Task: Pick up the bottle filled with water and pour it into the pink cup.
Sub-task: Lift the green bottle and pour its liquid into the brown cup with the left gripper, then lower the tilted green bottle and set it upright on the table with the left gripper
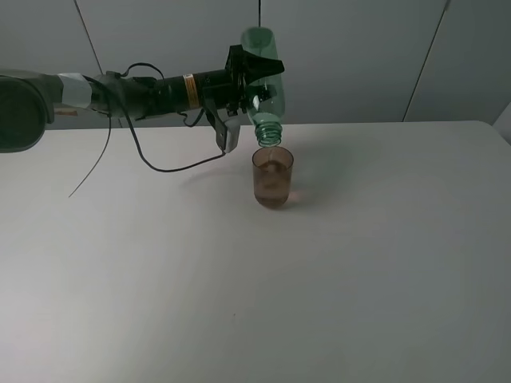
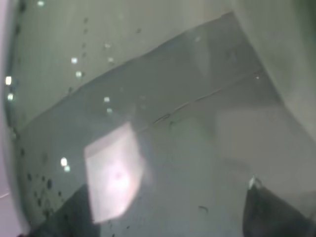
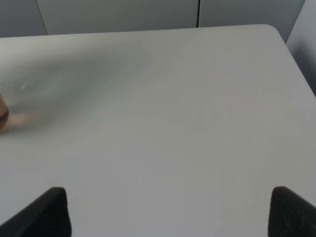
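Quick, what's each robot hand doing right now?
Left gripper: fingers closed on the tall transparent green plastic bottle.
Right gripper: fingers open, holding nothing.

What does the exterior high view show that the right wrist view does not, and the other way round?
Only the exterior high view shows the left gripper shut on the green bottle, which is tipped neck-down just above the pink cup. Only the right wrist view shows the right gripper, its jaws open with nothing between them. Both show the white table. The right wrist view also catches a brownish sliver at the border of its picture, probably the cup.
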`<action>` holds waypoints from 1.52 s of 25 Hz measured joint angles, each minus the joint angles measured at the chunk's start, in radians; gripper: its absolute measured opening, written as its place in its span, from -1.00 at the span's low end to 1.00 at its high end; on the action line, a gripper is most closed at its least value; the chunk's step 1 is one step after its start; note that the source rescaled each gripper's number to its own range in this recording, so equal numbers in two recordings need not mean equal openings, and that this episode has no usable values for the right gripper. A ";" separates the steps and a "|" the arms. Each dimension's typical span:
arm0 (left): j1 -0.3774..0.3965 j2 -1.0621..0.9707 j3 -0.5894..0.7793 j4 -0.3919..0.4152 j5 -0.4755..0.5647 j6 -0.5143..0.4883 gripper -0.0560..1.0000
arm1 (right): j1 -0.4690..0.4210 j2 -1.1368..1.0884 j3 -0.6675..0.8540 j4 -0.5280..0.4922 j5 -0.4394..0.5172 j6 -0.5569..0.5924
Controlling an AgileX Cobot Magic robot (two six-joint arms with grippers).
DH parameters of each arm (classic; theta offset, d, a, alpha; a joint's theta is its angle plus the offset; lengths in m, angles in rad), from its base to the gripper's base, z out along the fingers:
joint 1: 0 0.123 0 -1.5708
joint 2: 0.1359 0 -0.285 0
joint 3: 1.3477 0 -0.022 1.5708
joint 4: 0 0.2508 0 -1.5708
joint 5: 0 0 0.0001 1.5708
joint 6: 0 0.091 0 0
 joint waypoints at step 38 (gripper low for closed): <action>-0.028 -0.027 0.003 0.036 0.094 -0.329 -0.88 | 0.000 0.000 0.000 0.000 0.000 0.000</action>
